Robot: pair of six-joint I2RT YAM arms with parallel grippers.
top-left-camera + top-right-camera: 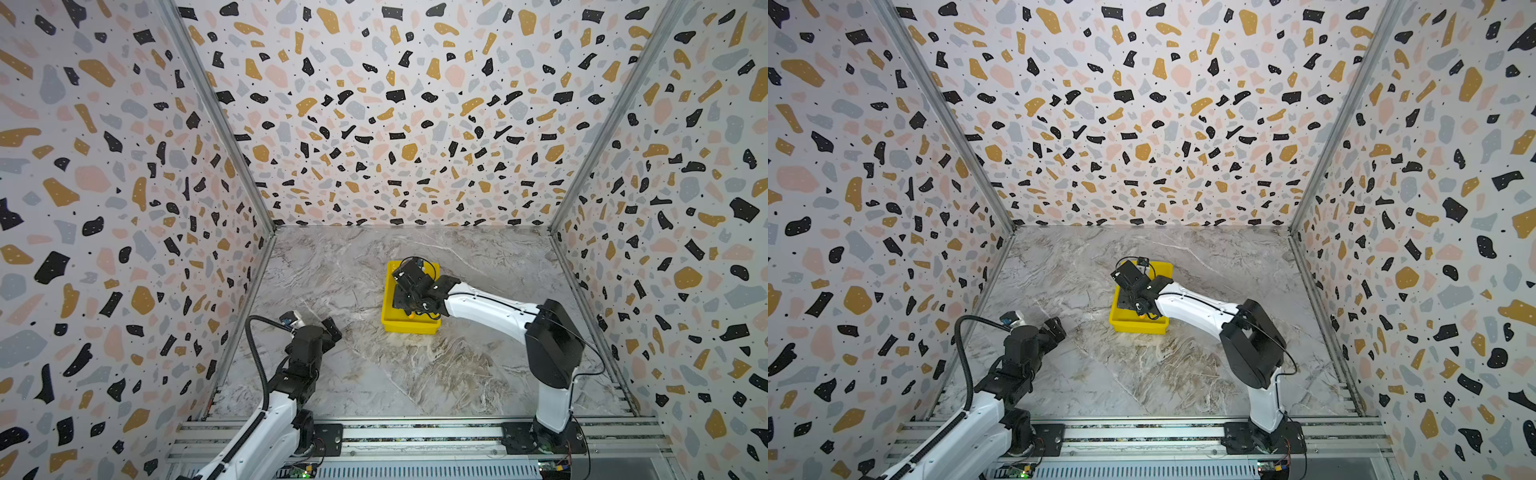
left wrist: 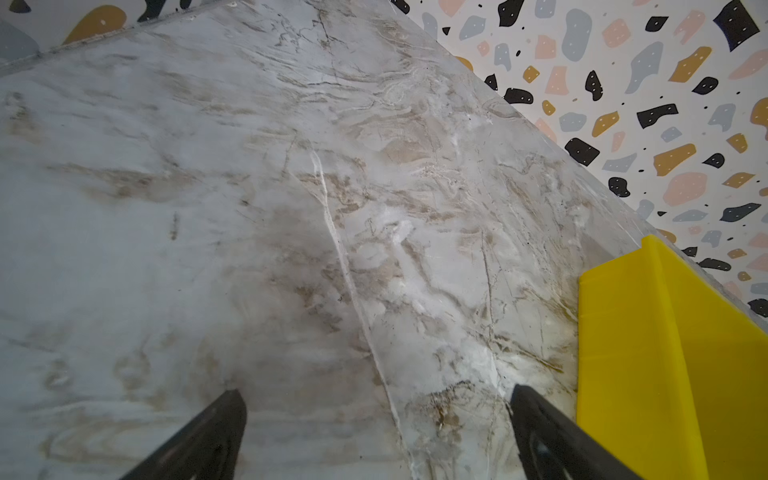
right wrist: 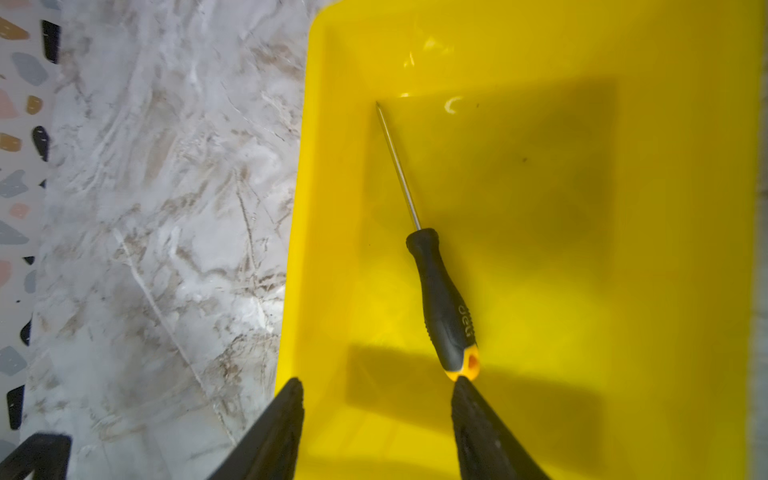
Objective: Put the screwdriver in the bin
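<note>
The screwdriver [image 3: 440,299] is down in the bin [image 3: 623,291], lying flat on the yellow floor with its thin shaft pointing toward a far corner. By my reading the drop is made, and what's left for you is a clean exit.

Your right claw [image 3: 377,386] is spread wide above the bin with nothing between its fingers. Watch one thing: the orange-yellow cap [image 3: 467,365] sits right at the tip of one finger. I can't tell whether they touch, so treat it as contact. Keep the claw spread and go straight up. Any sideways drift could hook the cap and drag the tool toward the rim. Don't close until you're well above the bin walls, then swing home.

In both top views the arm covers most of the bin, and only the cap shows by the near wall, so trust the wrist view for clearance.

Your left claw [image 2: 376,390] is spread too, empty, low over the bare table [image 2: 208,208] with the bin just off to one side. Leave it parked; it has no part in this step.
</note>
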